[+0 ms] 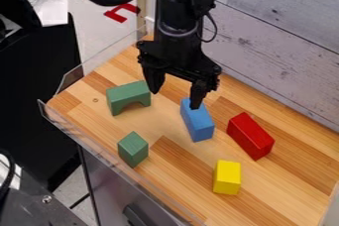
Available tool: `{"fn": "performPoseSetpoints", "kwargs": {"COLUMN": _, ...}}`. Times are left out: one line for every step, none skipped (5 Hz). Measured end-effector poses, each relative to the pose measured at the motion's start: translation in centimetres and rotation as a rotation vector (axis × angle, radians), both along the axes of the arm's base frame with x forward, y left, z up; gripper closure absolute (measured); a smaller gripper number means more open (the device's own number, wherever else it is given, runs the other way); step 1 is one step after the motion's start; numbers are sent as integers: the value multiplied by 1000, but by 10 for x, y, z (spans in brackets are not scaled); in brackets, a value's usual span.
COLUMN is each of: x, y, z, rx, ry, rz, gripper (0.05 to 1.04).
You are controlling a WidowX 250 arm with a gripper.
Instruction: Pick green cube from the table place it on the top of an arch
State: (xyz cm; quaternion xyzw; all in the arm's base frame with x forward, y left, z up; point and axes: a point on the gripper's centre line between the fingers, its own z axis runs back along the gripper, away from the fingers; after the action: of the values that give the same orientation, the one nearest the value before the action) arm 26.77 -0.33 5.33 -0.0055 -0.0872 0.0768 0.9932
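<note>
Fingers (155, 80) spread wide near green arch (128, 92) and blue block (198, 123), green cube (133, 148) well apart.

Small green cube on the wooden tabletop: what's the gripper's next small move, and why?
I'd shift the open black two-finger gripper toward the picture's lower left, over the green cube. Its spread fingers show between the green arch block and the blue rectangular block, one fingertip overlapping the blue one in view, so lowering here would likely miss the cube.
</note>
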Motion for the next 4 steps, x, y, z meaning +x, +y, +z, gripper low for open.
{"fn": "performPoseSetpoints", "kwargs": {"x": -5, "y": 0, "z": -7, "rx": 0, "ry": 29, "rz": 2, "gripper": 85}}
{"fn": "performPoseSetpoints", "kwargs": {"x": -20, "y": 10, "z": -11, "rx": 24, "ry": 21, "rz": 30, "gripper": 85}}
{"fn": "performPoseSetpoints", "kwargs": {"x": -32, "y": 21, "z": -12, "rx": 20, "ry": 18, "rz": 85, "gripper": 85}}
{"fn": "performPoseSetpoints", "kwargs": {"x": -49, "y": 35, "z": -17, "rx": 17, "ry": 31, "rz": 159, "gripper": 85}}
